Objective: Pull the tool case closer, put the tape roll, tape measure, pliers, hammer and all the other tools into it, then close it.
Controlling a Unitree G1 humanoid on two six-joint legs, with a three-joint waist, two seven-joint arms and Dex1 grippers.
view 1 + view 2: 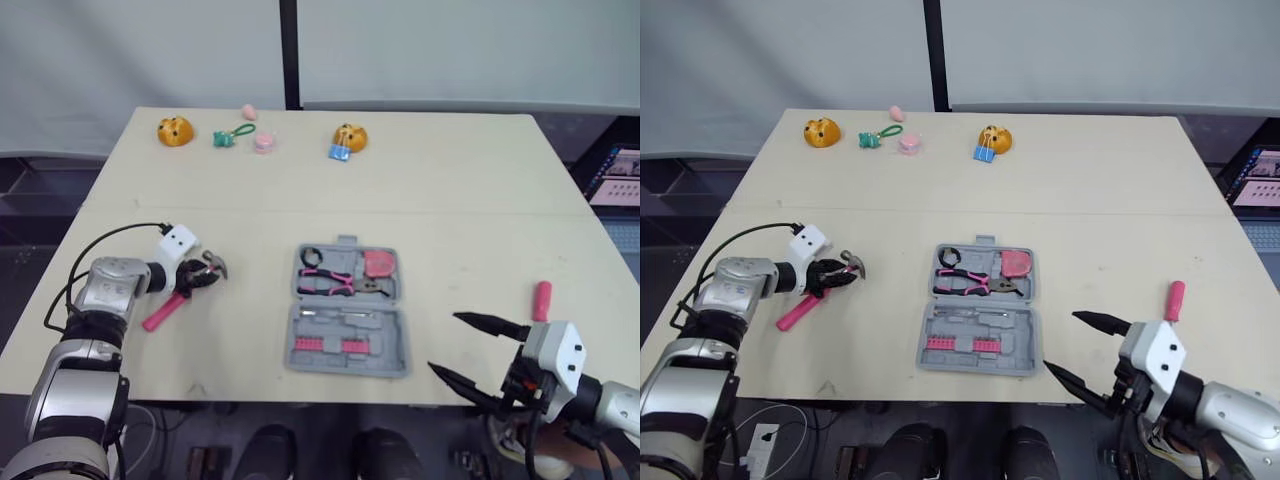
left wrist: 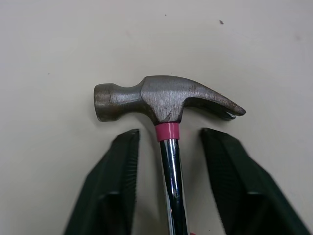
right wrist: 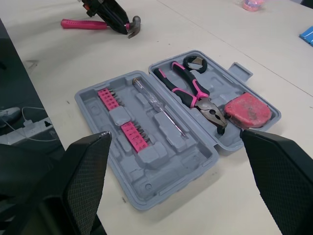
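From the head, the hammer (image 1: 160, 313) lay on the bench (image 1: 450, 200) left of the open tool case (image 1: 390, 345). The left tool (image 1: 207, 279) sat over its neck, and the right tool (image 1: 443, 342) waited beside the case. 
Left wrist: jaws apart, straddling the shaft, probably ready to clamp. 
Right wrist: jaws wide, facing the stowed pliers (image 3: 190, 90).

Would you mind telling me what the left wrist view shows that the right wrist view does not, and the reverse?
From the left wrist view: the worn steel head and pink collar of the hammer up close, and the left gripper, jaws open either side of the shaft. From the right wrist view: the open tool case holding the pliers, tape measure and tape roll. Shared: the hammer lying on the table.
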